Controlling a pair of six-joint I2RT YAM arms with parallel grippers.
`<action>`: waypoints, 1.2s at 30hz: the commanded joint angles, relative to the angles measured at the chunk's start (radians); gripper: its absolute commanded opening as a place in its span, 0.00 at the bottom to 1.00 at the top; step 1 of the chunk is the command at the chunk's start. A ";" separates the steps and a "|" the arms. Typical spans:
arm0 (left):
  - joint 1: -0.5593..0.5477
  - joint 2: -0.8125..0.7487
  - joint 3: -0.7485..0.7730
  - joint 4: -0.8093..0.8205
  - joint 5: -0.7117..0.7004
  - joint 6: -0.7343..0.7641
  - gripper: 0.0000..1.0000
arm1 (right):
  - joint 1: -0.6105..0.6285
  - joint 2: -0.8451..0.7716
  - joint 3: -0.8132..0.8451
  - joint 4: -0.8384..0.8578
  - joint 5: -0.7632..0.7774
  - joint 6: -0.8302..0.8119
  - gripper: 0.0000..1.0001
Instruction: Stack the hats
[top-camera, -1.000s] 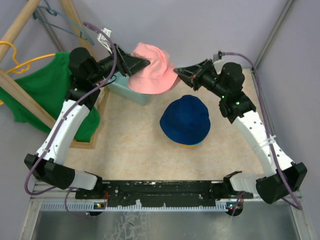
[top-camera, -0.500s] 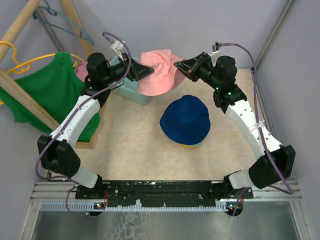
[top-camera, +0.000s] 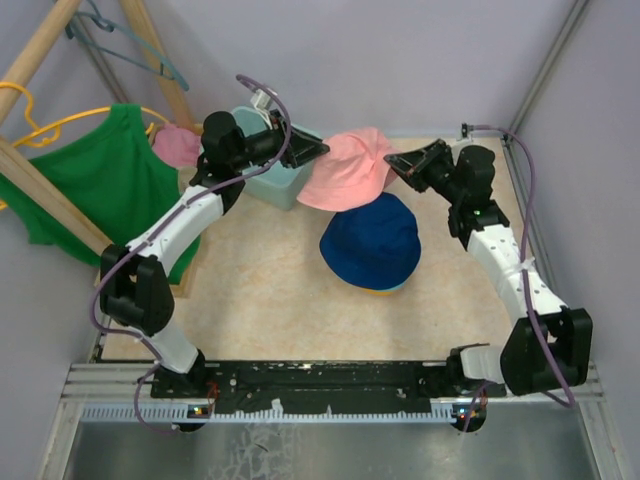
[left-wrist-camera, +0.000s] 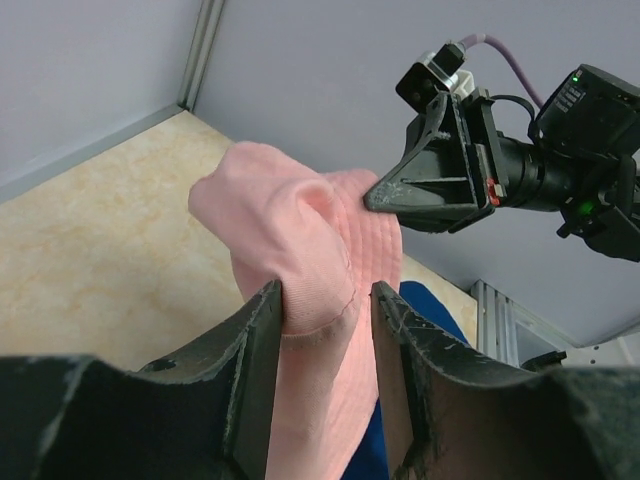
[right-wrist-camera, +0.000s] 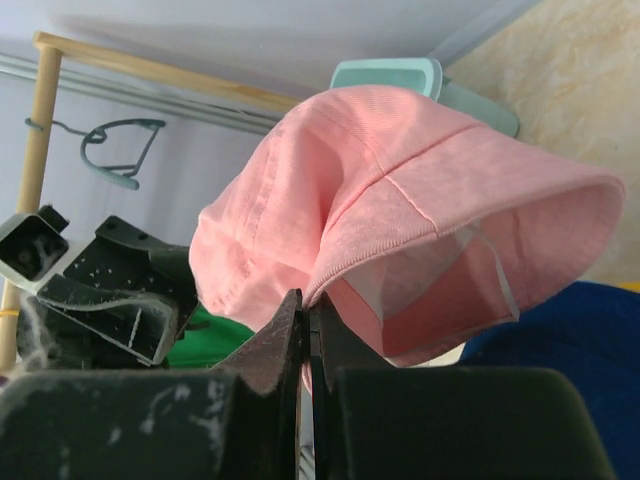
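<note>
A pink hat (top-camera: 350, 170) hangs in the air between both grippers, over the far edge of a navy blue hat (top-camera: 372, 240) that lies on the table. My left gripper (top-camera: 318, 152) is shut on a bunched fold of the pink hat's left side (left-wrist-camera: 300, 240). My right gripper (top-camera: 392, 165) is shut on the thin brim edge on the right (right-wrist-camera: 400, 190). A sliver of orange-yellow hat (top-camera: 375, 291) peeks out under the navy one's near brim. The navy hat (left-wrist-camera: 430, 310) shows below the pink one in the left wrist view.
A pale teal bin (top-camera: 268, 180) stands behind the left gripper, with a pink cloth (top-camera: 175, 145) to its left. A green tank top (top-camera: 100, 190) hangs on a wooden rack (top-camera: 40, 40) at far left. Grey walls close the back and right.
Both arms have carried the pink hat to the right and nearer, from above the teal bin to over the navy hat's far edge. Both grips have held.
</note>
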 joint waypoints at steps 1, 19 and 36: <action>-0.016 0.031 0.010 0.091 0.034 -0.006 0.46 | -0.003 -0.088 -0.024 0.059 -0.040 0.001 0.00; -0.029 0.090 -0.034 0.122 0.069 -0.104 0.45 | -0.001 -0.309 -0.017 -0.386 -0.017 0.002 0.00; -0.034 0.135 0.061 0.055 0.076 -0.100 0.44 | 0.169 -0.311 0.107 -0.470 0.146 0.081 0.00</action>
